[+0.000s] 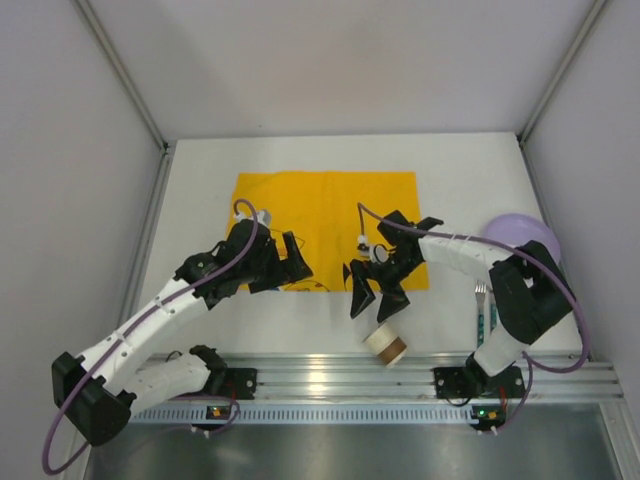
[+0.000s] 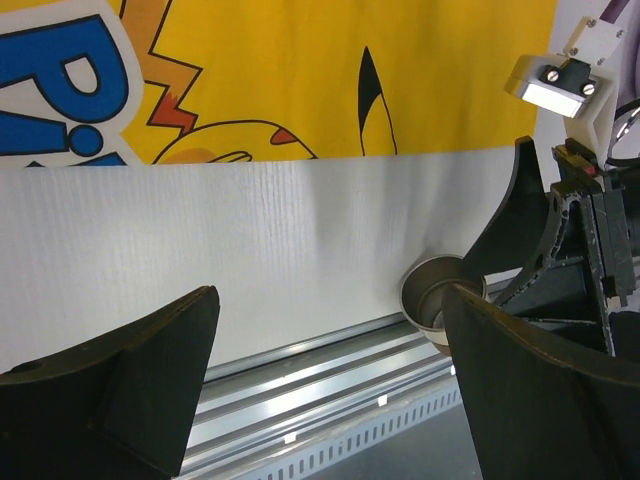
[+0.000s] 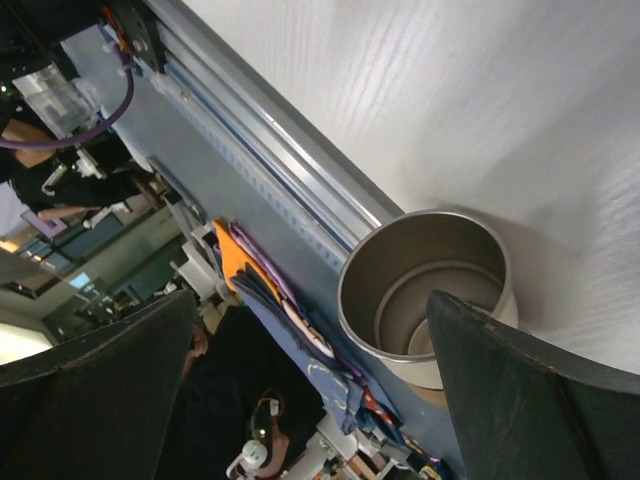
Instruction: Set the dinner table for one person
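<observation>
A: Where was the cup (image 1: 386,344) at this pt?

B: Lower centre of the top view, on the dinner table (image 1: 195,205). It sat just above the alu rail (image 1: 320,376) and below the yellow mat (image 1: 320,200), not on it. It looked tipped on its side, mouth toward upper left, tho I couldn't be sure.

A: And the R gripper (image 1: 372,300)?

B: It hung just above the cup in the frame, jaws spread wide, nothing held. The wrist view had the cup's open mouth btw the two fingers (image 3: 520,400), w/ no contact visible.

A: L gripper (image 1: 290,265)?

B: At the mat's lower-left edge. Also spread, also empty.

A: So which step?

B: Prob. the approach to the cup. The purple plate (image 1: 520,232) sat at far right and the fork (image 1: 480,298) just below it, neither on the mat. So the setting was barely begun, imo.

A: Next move?

B: R gripper would need to come lower, get its fingers either side of the cup wall, then close and lift. After that, stand it upright by the mat. It's round, so a nudge could roll it toward the rail.
</observation>
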